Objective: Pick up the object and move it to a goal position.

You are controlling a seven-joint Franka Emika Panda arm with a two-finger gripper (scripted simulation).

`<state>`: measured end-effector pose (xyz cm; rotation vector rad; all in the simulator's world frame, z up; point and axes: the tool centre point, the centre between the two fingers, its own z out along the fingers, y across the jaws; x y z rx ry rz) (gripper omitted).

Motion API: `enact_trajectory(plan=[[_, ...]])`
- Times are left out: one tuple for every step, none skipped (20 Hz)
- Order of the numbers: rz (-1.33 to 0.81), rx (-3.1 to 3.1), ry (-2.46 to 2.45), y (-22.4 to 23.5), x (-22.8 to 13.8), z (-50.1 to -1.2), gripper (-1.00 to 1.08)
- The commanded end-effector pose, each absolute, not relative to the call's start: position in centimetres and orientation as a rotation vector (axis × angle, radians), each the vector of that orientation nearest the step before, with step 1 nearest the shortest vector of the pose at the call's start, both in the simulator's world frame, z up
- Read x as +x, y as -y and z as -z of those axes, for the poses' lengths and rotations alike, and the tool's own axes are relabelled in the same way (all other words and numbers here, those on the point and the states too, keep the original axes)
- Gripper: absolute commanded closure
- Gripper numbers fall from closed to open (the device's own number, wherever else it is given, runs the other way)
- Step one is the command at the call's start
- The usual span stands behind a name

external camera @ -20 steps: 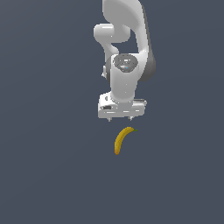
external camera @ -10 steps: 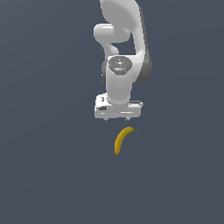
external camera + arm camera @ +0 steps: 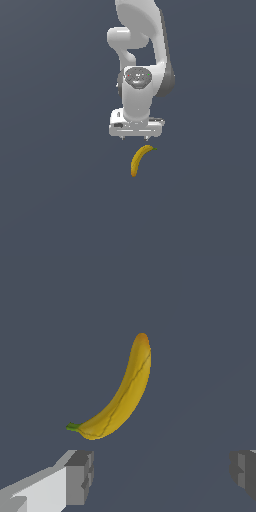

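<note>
Yellow banana (image 3: 140, 159) unmoved | hand (image 3: 135, 138) still open, rotated squarer, still above it

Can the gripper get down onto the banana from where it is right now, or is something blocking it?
Probably yes. The gripper is open and hangs apart from the banana, which lies alone on the bare surface with nothing around it. In the wrist view the banana sits ahead of the fingers, not between them, so a short shift comes first.
</note>
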<state>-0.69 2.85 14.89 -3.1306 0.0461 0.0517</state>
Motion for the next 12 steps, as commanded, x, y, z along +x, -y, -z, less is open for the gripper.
enact_trajectory(plan=[[-0.05,-3.13,-0.097,-3.0,-0.5,-14.5,-0.92],[-0.049,-3.129,-0.122,-3.1,-0.5,-14.3,-0.92],[-0.048,-3.128,-0.149,-3.2,-0.4,-14.1,-0.92],[-0.047,-3.126,-0.178,-3.3,-0.3,-13.9,-0.92],[-0.046,-3.125,-0.209,-3.4,-0.2,-13.7,-0.92],[-0.045,-3.122,-0.242,-3.5,-0.1,-13.4,-0.92],[-0.043,-3.12,-0.276,-3.7,0.0,-13.2,-0.92],[-0.042,-3.116,-0.313,-3.8,0.1,-12.9,-0.92],[-0.04,-3.113,-0.351,-3.9,0.2,-12.6,-0.92],[-0.039,-3.108,-0.39,-4.0,0.3,-12.3,-0.92],[-0.037,-3.103,-0.429,-4.2,0.4,-12.0,-0.92],[-0.035,-3.098,-0.468,-4.3,0.5,-11.7,-0.92]])
